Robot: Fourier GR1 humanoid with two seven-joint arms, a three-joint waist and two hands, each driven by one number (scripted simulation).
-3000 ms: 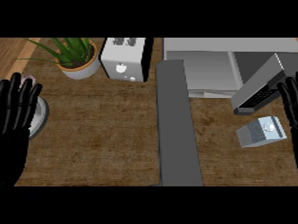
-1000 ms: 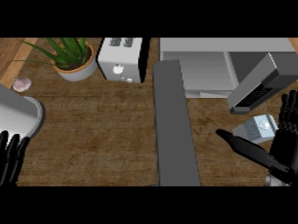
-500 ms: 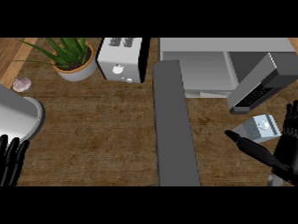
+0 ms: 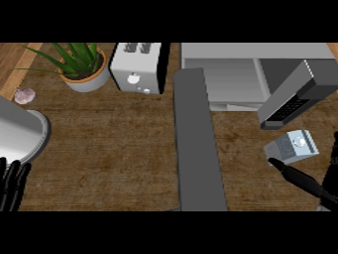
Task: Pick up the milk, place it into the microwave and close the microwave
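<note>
2 boxy grey appliances fill the upper frame: microwave, door ajar, and toaster. Lower right, small grey milk carton lies on wood-grain counter, between spread right hand's thumb and fingers, unheld. Left hand, lower left, open.

A dark brown wood-grain desk fills most of the view, with lighter wooden strips along its far left and far right. At the back stand a potted plant and, just right of it, a white toaster. A small pale lump lies near the left edge. The light is even.
</note>
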